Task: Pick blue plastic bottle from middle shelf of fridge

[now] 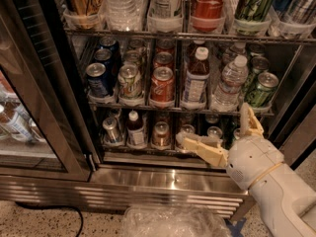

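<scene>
My gripper (213,124) sits low at the right, spread wide. Lower in view, a crumpled clear plastic bag (170,222) lies on the speckled floor (29,223). A thin black cable (54,209) runs to its left.
</scene>
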`<state>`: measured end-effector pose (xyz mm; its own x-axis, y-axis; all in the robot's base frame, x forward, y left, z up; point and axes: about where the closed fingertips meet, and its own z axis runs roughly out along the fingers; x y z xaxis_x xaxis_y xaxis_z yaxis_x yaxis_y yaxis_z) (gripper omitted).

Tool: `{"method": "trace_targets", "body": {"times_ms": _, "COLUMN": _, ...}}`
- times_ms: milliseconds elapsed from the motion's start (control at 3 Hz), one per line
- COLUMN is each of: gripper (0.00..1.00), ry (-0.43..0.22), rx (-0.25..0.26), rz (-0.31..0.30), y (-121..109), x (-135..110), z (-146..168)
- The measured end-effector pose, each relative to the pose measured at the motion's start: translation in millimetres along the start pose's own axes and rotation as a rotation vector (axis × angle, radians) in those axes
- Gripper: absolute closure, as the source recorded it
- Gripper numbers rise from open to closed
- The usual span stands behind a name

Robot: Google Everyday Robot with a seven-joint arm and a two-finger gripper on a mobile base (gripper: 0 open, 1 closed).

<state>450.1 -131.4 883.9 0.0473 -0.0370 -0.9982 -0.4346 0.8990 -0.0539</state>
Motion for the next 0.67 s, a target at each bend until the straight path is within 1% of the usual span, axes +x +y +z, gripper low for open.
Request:
{"method": "trace_targets", "body": {"times_ms": 333, "gripper": 0.0, "ry": 0.024, "rx": 0.073, "rz": -0.014, "y": -21.7, "x": -6.2, "z": -9.0}}
{"method": "trace_targets", "body": {"times_ms": 667, "gripper": 0.0, "ry": 0.052, "rx": 0.089, "rz": 0.001, "y": -28.7, "x": -5.5, "z": -2.8}}
